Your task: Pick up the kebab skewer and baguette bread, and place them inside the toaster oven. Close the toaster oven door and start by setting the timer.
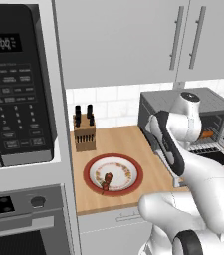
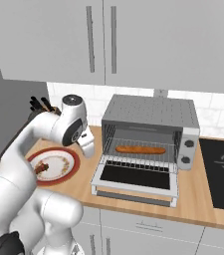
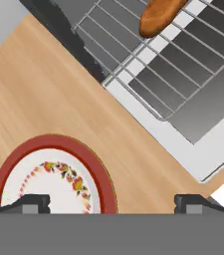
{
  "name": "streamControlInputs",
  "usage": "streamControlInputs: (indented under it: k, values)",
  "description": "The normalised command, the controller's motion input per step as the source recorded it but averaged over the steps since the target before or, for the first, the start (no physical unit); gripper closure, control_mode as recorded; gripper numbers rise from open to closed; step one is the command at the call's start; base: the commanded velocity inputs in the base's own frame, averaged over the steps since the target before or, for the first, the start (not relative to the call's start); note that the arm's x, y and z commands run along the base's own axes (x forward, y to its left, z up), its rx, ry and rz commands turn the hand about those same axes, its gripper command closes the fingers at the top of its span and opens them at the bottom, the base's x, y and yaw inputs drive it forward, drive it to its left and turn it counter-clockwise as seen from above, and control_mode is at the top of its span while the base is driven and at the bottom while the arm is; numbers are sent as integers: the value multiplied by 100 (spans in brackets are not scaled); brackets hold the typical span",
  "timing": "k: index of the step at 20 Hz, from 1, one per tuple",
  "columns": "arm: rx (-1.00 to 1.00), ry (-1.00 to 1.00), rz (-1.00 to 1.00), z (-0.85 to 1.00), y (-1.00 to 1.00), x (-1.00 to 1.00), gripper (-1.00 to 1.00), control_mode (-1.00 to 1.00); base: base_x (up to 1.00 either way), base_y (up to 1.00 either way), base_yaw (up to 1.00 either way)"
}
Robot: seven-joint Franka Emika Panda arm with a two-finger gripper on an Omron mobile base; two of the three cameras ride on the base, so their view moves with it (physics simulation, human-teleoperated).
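- Looking at left base view: kebab skewer (image 1: 107, 182) whole on red-rimmed plate (image 1: 88, 174); knife block (image 1: 84, 132) behind.
- Right base view: baguette (image 2: 140, 150) full length on toaster oven (image 2: 151, 110) rack; door (image 2: 135, 178) down; arm covers part of plate.
- Hand view: gripper (image 3: 112, 204) wide, nothing between fingertips; baguette one end only.

Lowered dark-glass oven door (image 2: 134, 177) jutting over counter; bare wooden counter strip (image 3: 128, 174) separating it from red-rimmed white plate (image 3: 108, 187).
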Motion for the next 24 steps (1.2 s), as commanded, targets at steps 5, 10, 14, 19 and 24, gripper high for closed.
streamControlInputs:
  k: [5, 10, 14, 19, 24]
  values:
    - [-8, 0, 14, -16, 98, -2, -100, -100, 0, 0, 0]
    - [-3, 1, 7, -5, 82, 0, -100, -100, 0, 0, 0]
    - [0, 2, 6, -8, 46, 0, -100, -100, 0, 0, 0]
    - [0, 2, 4, -18, 37, 0, -100, -100, 0, 0, 0]
    - [0, 0, 0, -38, 43, 0, -100, -100, 0, 0, 0]
